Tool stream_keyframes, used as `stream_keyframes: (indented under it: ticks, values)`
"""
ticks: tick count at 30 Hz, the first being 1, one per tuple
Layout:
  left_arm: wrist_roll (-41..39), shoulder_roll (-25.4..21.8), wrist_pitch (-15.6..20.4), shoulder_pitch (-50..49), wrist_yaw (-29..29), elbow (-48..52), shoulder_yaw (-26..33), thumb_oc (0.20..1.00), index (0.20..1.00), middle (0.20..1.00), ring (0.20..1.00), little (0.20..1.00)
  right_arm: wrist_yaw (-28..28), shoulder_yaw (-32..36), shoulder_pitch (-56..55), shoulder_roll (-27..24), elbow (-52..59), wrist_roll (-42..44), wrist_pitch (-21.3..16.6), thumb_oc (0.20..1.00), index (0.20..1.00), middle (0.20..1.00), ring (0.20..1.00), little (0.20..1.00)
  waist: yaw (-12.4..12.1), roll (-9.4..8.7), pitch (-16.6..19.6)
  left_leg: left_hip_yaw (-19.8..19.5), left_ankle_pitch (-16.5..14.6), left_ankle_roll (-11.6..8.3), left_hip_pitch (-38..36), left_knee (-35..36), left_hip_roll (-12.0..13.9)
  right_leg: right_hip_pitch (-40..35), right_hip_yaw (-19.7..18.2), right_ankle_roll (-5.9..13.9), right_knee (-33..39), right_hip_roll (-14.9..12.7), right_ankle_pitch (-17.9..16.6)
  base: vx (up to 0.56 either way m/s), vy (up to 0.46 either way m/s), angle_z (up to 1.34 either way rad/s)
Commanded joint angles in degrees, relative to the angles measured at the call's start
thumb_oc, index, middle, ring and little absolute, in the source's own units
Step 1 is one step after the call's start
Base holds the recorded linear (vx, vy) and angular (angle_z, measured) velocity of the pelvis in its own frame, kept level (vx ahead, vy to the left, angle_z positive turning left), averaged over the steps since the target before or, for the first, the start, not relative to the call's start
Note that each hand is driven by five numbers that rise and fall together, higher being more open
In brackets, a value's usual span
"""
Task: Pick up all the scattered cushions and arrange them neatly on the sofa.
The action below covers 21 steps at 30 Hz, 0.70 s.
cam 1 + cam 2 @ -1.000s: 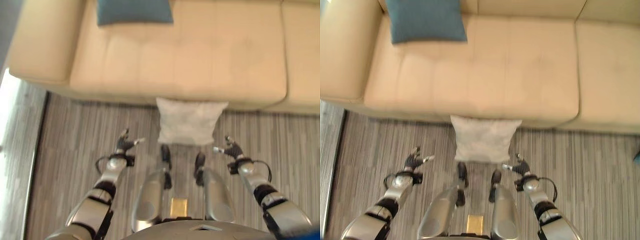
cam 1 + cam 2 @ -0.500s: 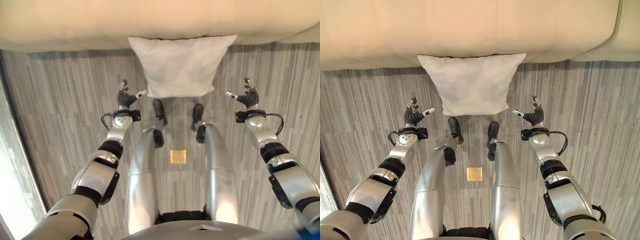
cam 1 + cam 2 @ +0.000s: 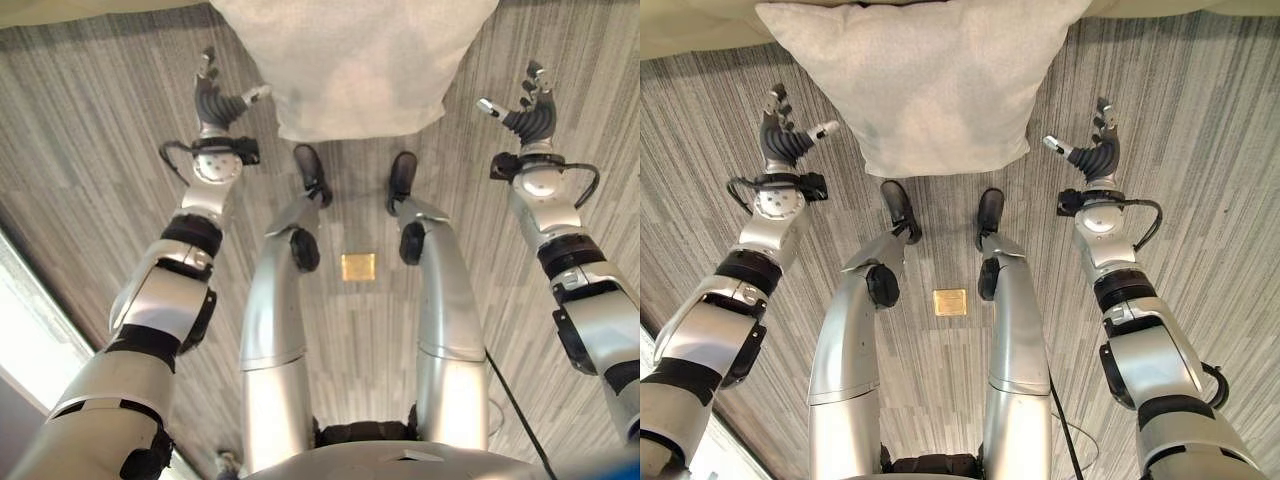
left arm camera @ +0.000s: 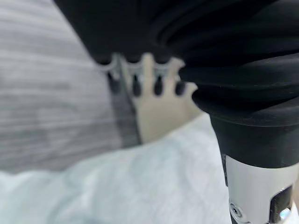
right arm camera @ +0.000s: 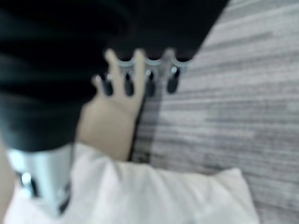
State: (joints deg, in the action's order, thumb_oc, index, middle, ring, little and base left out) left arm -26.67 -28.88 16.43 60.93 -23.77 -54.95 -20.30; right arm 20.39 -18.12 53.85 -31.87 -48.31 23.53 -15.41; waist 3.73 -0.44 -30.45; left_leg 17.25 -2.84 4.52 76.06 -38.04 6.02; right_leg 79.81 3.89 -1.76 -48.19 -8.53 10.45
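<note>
A white cushion lies on the striped grey carpet, its far edge against the base of the beige sofa. My left hand is held just left of the cushion's near corner, fingers straight and thumb spread toward it, holding nothing. My right hand is held just right of the cushion, fingers straight too, thumb pointing inward. Neither hand touches the cushion. The wrist views show the cushion beside each hand's fingers, with the sofa base beyond.
Striped grey carpet spreads on both sides of the cushion. A pale bright strip of floor runs along the left edge.
The camera has tilted down and closer: the sofa seat and blue cushion slid out of the top. Both hands have risen up the picture, flanking the white cushion more closely.
</note>
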Motion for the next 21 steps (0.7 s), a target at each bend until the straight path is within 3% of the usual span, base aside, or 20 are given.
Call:
stream_keyframes:
  ticks: [1, 6, 9, 21]
  values:
    - [-2.58, -1.57, 1.54, -3.20, -0.46, -0.64, 0.49, 1.000, 1.000, 1.000, 1.000, 1.000, -0.45, -0.62, -4.05, -0.88, 1.71, 1.37, -2.75, 1.000, 1.000, 1.000, 1.000, 1.000, 0.87, 0.48, 5.27, -4.23, -3.58, -4.54, -1.11, -0.58, -0.09, 0.43, -1.71, 7.29, 2.81, -2.12, -4.10, 0.04, 0.045, -0.02]
    - [-6.05, -1.69, 1.76, 1.95, 1.12, -1.72, -1.59, 1.000, 1.000, 1.000, 1.000, 1.000, -1.40, -3.74, 1.20, -1.89, 2.19, 1.43, -2.67, 1.000, 1.000, 1.000, 1.000, 1.000, 1.17, 0.91, 5.23, -3.87, -3.94, -4.23, 2.66, -1.87, -0.49, 4.67, -2.87, 7.24, 1.37, -2.02, -3.73, 0.03, 0.023, 0.00]
    - [-12.80, 0.87, 3.20, 4.35, 4.03, 1.21, -3.04, 1.000, 1.000, 1.000, 1.000, 1.000, -2.38, -6.98, 6.00, -3.03, 4.30, 1.52, -2.74, 1.000, 1.000, 1.000, 1.000, 1.000, 1.07, 1.24, 5.52, -4.13, -3.97, -3.93, 6.07, -2.52, -0.79, 8.34, -3.67, 7.24, 0.25, -1.65, -3.61, 0.06, 0.008, 0.01]
    - [-12.88, 5.31, 3.86, 10.79, 3.88, 3.31, -8.75, 1.000, 1.000, 1.000, 1.000, 1.000, -0.51, -13.76, 20.38, -3.24, -2.02, -0.56, -1.24, 1.000, 1.000, 1.000, 1.000, 1.000, -0.68, 2.68, 3.50, -4.66, -3.16, -3.72, 8.50, -3.39, -0.92, 10.11, -3.21, 7.74, -0.81, -1.91, -4.20, 0.01, -0.007, 0.00]
